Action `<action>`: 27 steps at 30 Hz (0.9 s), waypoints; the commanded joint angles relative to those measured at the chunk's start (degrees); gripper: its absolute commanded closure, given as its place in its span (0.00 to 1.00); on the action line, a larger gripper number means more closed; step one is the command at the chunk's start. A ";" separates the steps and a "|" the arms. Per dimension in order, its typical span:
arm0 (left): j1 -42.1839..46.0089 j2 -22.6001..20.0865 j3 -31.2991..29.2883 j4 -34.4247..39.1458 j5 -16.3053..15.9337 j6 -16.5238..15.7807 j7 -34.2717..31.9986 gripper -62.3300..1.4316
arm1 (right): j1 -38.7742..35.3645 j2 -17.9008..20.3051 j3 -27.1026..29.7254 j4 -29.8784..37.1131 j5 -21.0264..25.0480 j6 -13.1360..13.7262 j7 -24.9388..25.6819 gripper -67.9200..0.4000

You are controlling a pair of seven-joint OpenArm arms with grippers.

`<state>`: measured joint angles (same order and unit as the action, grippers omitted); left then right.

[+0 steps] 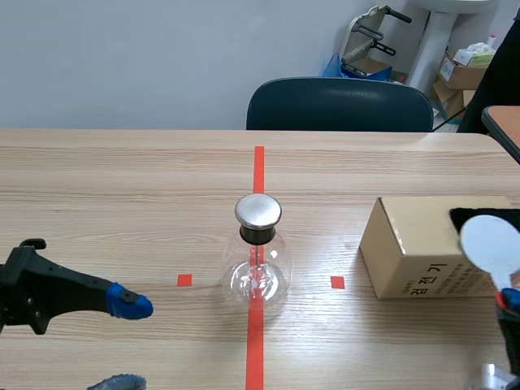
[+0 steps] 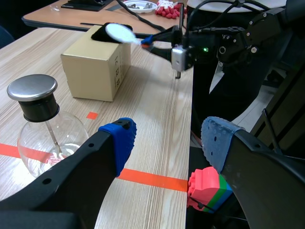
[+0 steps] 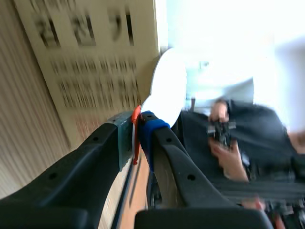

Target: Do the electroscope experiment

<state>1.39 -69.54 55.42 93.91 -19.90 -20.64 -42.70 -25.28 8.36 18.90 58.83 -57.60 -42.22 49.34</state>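
Note:
The electroscope [image 1: 258, 253] is a clear round flask with a black neck and a metal cap, standing on the red centre tape line. In the left wrist view the electroscope [image 2: 45, 129] is ahead of and beside one finger of my left gripper [image 2: 169, 143]. That left gripper [image 1: 126, 341] is held open and empty well above the table at the near left. My right gripper [image 1: 508, 299] is shut on the thin orange handle of a white round paddle [image 1: 490, 244], raised in front of the cardboard box [image 1: 414, 253]. The paddle [image 3: 169, 88] sticks out past the right gripper [image 3: 138, 131].
The cardboard box [image 2: 93, 64] stands on the table right of the flask, near the table's right edge. A dark chair [image 1: 340, 104] is behind the far edge. A coloured toy block [image 2: 207, 188] lies below the table beside its edge.

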 commanded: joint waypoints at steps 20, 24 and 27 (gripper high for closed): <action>-0.17 0.13 -0.26 0.72 -0.39 -0.09 -0.81 0.46 | -0.44 0.83 0.13 0.46 -0.48 -0.09 -9.94 0.98; -0.17 0.13 -0.26 0.72 -0.39 -0.09 -0.81 0.46 | -0.11 0.66 0.04 0.46 0.48 -0.13 0.35 0.98; -0.17 0.13 -0.26 0.72 -0.39 -0.09 -0.81 0.46 | -0.15 0.33 0.04 0.46 1.86 -0.15 -10.73 0.98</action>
<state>1.39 -69.54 55.42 93.91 -19.90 -20.64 -42.70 -25.58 7.86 18.48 58.83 -56.53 -42.13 41.45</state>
